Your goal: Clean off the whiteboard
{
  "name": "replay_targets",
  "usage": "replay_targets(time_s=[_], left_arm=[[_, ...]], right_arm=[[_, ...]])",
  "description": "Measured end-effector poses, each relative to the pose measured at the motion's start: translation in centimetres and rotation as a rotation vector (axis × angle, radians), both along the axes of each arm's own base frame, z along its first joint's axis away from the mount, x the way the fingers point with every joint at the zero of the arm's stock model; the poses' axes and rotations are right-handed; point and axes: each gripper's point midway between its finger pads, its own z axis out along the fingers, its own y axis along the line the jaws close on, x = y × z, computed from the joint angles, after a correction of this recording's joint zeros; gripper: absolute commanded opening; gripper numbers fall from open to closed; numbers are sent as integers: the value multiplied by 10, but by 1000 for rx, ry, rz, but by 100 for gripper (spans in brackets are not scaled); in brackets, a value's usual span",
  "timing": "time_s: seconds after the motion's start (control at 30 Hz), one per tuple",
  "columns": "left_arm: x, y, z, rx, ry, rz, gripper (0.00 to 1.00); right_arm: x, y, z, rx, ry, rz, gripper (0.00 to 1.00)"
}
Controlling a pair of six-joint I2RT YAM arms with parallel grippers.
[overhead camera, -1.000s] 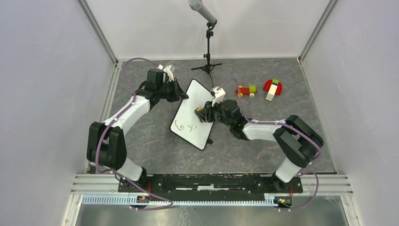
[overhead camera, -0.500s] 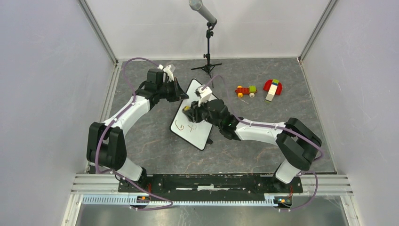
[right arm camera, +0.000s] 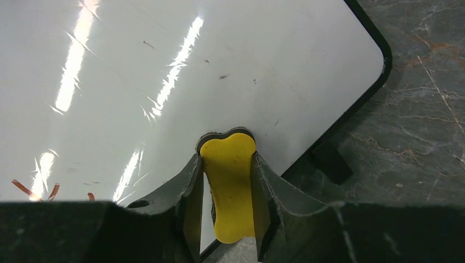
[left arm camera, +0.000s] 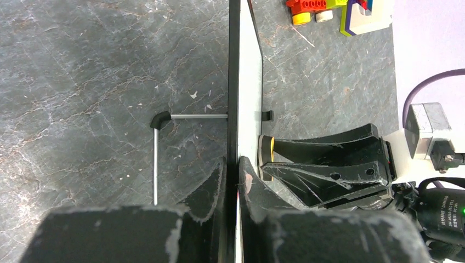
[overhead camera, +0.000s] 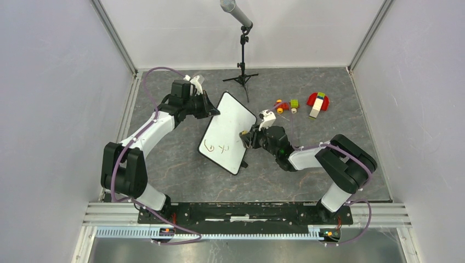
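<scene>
The whiteboard point(overhead camera: 226, 127) sits around the middle of the desk point(overhead camera: 175, 159), a little toward the left edge. It is propped at a slant, with its white face turned up and toward the right arm. In the left wrist view it shows edge-on point(left arm camera: 234, 66), and a thin wire stand point(left arm camera: 156, 159) sits on the desk behind it.

The left fingers point(left arm camera: 211, 189) are closed on the board's black frame, one on the back and one on the white face, with only the thin edge between them. Seen from above, this grip is at the board's far-left edge, near its far corner.

The right fingers point(right arm camera: 189, 192) are clamped on a yellow eraser point(right arm camera: 227, 186), one finger pressed against each of its sides. The eraser's rounded front end meets the white face close to the board's right edge, not far from a rounded corner. From the left wrist the same eraser tip point(left arm camera: 266, 149) shows touching the white side of the board.

The red handwriting point(overhead camera: 214, 147) is on the near end of the board, well apart from the eraser. A few red strokes point(right arm camera: 33, 189) show at the lower left of the right wrist view.

Toy blocks point(overhead camera: 318, 102) lie near the far right corner of the desk, and a microphone stand point(overhead camera: 242, 76) is at the far edge.
</scene>
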Motion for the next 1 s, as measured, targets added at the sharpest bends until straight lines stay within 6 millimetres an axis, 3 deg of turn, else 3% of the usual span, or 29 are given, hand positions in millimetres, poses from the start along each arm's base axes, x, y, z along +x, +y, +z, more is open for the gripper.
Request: replay_targets(time_s=[0.13, 0.3, 0.5, 0.57, 0.7, 0.9, 1.0], left_arm=[[0, 0, 0, -2, -1, -2, 2], [1, 2, 0, -1, -1, 4, 2], [0, 2, 0, 0, 5, 3, 2], [-1, 2, -1, -1, 8, 1, 2], [-1, 1, 0, -2, 7, 0, 2], [0, 1, 1, -4, 2, 0, 2], [0, 1, 1, -6, 1, -2, 2]], right_arm=[[-1, -5, -5, -17, 5, -21, 24], [-2, 8, 2, -98, -32, -50, 24], [-33, 64, 46, -65, -125, 67, 25], [-44, 72, 51, -54, -134, 102, 24], [-44, 61, 42, -6, -117, 107, 24], [-32, 12, 0, -2, -22, 35, 24], [-34, 4, -7, -28, -7, 19, 24]])
